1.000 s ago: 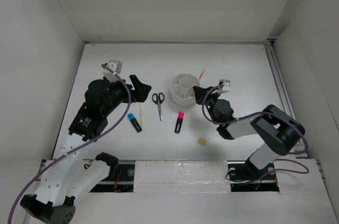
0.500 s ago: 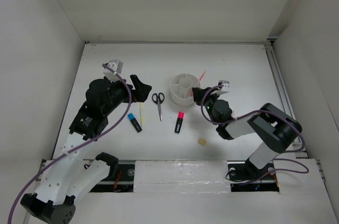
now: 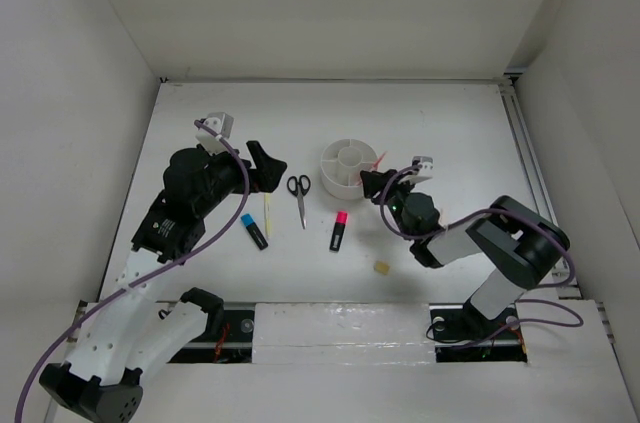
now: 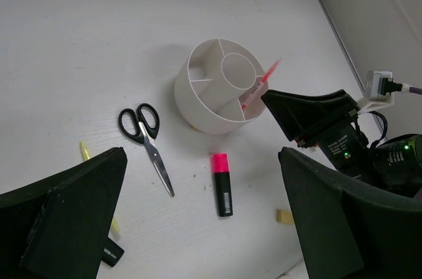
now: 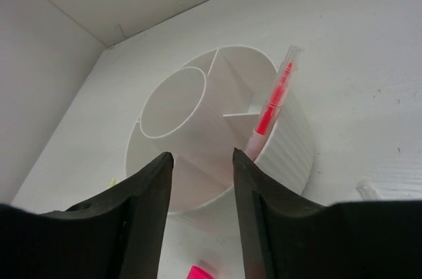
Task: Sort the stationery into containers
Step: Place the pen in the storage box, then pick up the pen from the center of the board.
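Note:
The round white organiser stands mid-table, and a red pen leans in its right-hand compartment, tip over the rim. My right gripper is just right of and in front of the organiser, open, nothing between its fingers. In the right wrist view the pen stands free beside the right finger, inside the organiser. Black scissors, a pink-capped highlighter, a yellow pen, a blue-capped highlighter and a tan eraser lie on the table. My left gripper hovers open left of the scissors.
White walls close in the table on the left, back and right. A metal rail runs along the right edge. In the left wrist view the scissors, pink highlighter and eraser lie between my wide fingers.
My right gripper has opened and let go of the red pen, which now leans lower in the organiser's compartment. The left arm has not moved.

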### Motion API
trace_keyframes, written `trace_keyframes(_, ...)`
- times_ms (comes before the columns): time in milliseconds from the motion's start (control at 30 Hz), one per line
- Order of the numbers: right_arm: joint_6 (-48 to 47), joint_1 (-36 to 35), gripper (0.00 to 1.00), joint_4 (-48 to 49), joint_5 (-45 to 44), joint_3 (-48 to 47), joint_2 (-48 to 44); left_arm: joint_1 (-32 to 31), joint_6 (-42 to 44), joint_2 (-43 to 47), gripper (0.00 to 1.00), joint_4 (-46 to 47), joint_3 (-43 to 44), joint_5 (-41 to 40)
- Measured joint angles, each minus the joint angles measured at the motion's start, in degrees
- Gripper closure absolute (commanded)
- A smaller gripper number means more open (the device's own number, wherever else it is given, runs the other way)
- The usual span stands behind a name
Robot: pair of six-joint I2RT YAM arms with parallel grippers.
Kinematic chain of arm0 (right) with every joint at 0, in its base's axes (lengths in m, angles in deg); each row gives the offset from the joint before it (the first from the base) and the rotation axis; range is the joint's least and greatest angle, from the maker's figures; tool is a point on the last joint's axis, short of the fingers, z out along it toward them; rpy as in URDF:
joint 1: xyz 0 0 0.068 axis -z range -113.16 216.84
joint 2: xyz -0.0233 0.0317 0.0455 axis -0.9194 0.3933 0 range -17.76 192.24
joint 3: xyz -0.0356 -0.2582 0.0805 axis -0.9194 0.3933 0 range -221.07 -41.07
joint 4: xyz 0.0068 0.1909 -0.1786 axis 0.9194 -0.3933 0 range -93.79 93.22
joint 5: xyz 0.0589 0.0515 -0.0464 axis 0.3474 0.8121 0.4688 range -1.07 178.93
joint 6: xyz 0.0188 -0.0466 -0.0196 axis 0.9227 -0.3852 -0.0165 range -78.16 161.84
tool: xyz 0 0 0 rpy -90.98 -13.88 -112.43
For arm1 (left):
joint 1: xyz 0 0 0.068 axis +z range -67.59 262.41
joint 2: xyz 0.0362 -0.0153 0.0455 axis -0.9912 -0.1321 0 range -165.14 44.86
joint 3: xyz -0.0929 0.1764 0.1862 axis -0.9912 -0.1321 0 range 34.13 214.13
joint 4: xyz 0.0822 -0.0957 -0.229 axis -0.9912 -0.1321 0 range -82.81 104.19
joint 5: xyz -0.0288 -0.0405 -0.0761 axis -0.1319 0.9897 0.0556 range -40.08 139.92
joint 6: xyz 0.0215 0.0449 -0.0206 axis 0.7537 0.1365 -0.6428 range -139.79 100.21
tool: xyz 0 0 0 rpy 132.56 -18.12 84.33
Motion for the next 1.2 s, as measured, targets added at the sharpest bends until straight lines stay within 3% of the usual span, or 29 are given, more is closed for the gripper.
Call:
trace_keyframes(33, 0.0, 0.0, 0.42, 0.4, 0.3, 0.2, -0.1, 0.0, 0.0, 0.0, 0.0, 0.0, 0.0, 0.0)
trace_keyframes(167, -0.2, -0.8, 0.33, 0.0, 1.4, 0.9, -3.7, 0.0, -0.1, -0.3, 0.0, 0.0, 0.0, -1.0)
trace_keyframes(400, -4.4, -5.4, 0.3, -4.7, 3.1, -2.0, -19.1, 0.0, -1.1, -4.7, 0.0, -0.7, 0.0, -3.7)
trace_keyframes(500, -5.5, -6.0, 0.24, -7.6, 3.5, -2.6, -24.1, 0.2, -2.0, -6.3, 0.0, -1.1, 0.0, -4.3)
trace_keyframes(967, -9.4, -8.7, 0.19, -48.4, 2.6, -12.8, -41.7, 0.3, -8.0, -21.6, 0.0, -6.8, 1.0, -7.3)
trace_keyframes(1200, -8.4, -8.7, 0.19, -66.2, -1.1, -14.3, -44.7, 0.2, -9.8, -26.2, 0.0, -9.9, 1.0, -9.1)
